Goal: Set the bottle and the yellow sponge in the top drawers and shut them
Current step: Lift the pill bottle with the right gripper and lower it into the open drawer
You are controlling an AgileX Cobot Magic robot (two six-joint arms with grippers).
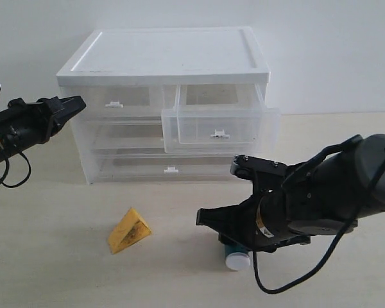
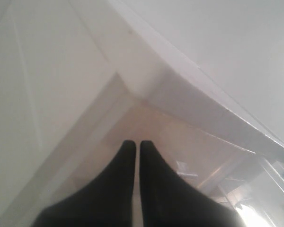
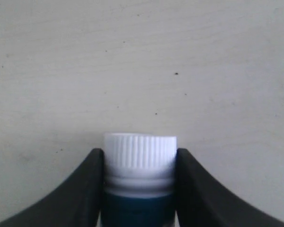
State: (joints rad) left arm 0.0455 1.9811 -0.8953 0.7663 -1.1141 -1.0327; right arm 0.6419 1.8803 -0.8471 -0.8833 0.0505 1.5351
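Observation:
The bottle (image 1: 237, 258) lies on its side on the table, white cap toward the front. My right gripper (image 1: 228, 242) is down over it. In the right wrist view both fingers press the bottle (image 3: 139, 189) just below its ribbed cap, so my right gripper (image 3: 139, 153) is shut on it. The yellow sponge (image 1: 128, 232) rests on the table in front of the cabinet, left of the bottle. The right top drawer (image 1: 218, 128) is pulled out and the left top drawer (image 1: 119, 97) is pushed in. My left gripper (image 1: 79, 104) (image 2: 137, 143) hovers shut and holding nothing by the cabinet's upper left corner.
The white cabinet (image 1: 167, 61) stands at the back against the wall, with two full-width drawers (image 1: 170, 168) below the top pair. Bare light wooden table (image 1: 51, 269) surrounds the sponge and bottle. My right arm's black cable (image 1: 289, 282) loops low over the table.

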